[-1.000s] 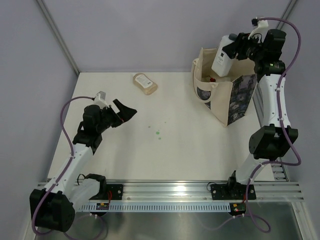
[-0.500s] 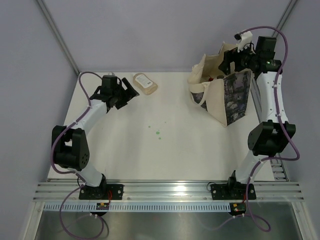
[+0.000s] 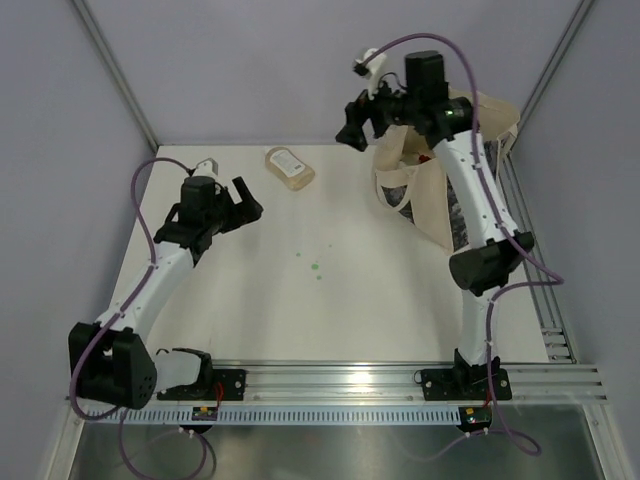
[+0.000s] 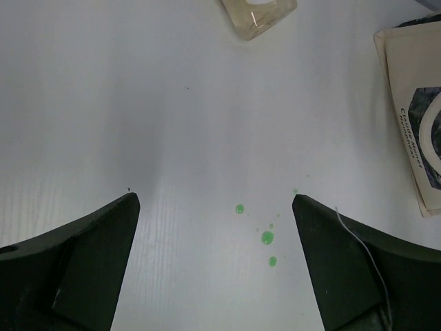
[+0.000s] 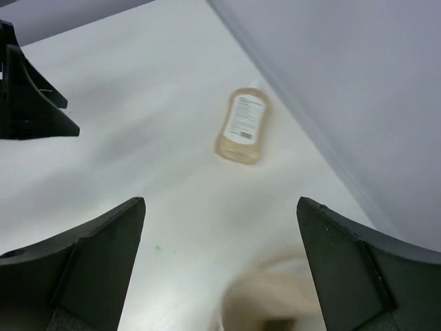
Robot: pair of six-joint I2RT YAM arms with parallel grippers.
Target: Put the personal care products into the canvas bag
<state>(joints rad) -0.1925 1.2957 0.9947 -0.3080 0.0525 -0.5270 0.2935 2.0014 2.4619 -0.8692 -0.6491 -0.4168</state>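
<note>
White tabletop carries the beige pouch lying flat by the back wall, left of the canvas bag, and though the left gripper and right gripper both gape empty near it, the left one is drawing back while the right one comes in high above.

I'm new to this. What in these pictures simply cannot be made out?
Inside of the canvas bag: top view, the right arm crosses its mouth, so most contents are hidden.
The beige pouch: left wrist view, cut off by the top edge.
Pouch label: right wrist view, blurred, text unreadable.
Bag print: left wrist view, cut off by the right edge.
</note>
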